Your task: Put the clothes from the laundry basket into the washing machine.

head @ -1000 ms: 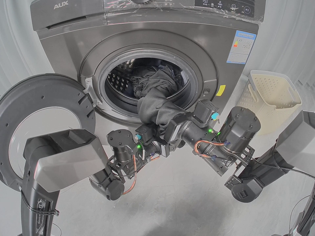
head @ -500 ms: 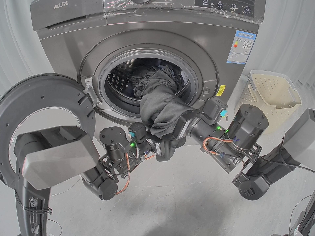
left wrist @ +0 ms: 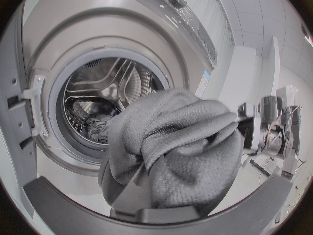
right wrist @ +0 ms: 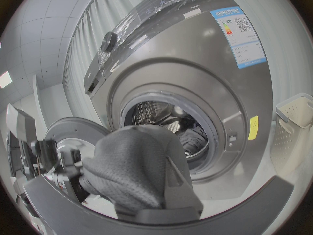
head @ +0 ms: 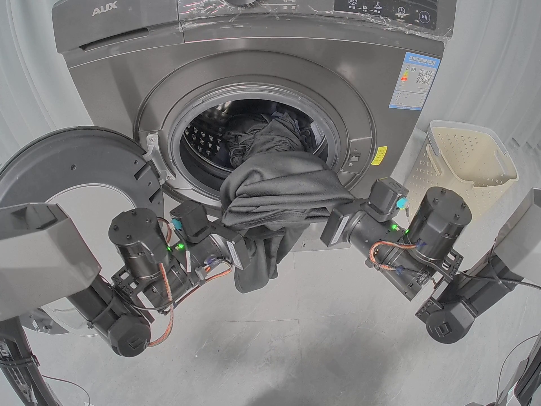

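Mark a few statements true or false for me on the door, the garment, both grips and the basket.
1. The washing machine door is swung open. True.
2. The dark grey garment lies wholly inside the drum. False: it spills out over the opening's rim and hangs below it.
3. Only the left gripper holds the garment. False: the right gripper grips it too, with the cloth spread between them.
4. The laundry basket stands on the robot's right of the washing machine. True.
5. Other dark clothes lie in the drum. True.
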Controlling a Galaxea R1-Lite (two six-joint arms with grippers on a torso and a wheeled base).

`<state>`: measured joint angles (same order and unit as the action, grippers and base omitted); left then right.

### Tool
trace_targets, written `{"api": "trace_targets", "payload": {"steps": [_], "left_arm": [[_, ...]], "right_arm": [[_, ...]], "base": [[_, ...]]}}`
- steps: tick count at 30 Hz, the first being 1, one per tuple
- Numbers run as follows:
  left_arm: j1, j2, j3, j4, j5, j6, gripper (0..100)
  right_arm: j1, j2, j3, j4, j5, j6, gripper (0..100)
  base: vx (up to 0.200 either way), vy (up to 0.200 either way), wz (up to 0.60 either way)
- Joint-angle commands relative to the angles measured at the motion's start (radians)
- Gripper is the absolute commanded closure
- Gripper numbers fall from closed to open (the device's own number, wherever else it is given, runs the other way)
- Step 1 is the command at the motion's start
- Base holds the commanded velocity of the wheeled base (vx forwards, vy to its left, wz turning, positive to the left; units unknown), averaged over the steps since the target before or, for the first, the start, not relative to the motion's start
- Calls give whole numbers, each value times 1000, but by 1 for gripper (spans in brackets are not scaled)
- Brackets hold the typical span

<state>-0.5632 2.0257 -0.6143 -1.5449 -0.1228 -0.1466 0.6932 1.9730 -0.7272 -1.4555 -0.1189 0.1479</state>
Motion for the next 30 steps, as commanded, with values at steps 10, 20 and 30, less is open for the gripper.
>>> {"api": "trace_targets", "payload": {"steps": [10,20,30], "left_arm": [[8,-88,33,0,8,-7,100],[12,-174,143,0,9,-8,100],[52,-188,154,2,12,4,100]], "right_arm": [[45,-8,84,-23,24,-5,0],[111,-92,307,-66,119,-37,0],[103,-148,499,-68,120,-54,0]], "base": [[0,0,0],[0,0,0],[0,0,0]]}}
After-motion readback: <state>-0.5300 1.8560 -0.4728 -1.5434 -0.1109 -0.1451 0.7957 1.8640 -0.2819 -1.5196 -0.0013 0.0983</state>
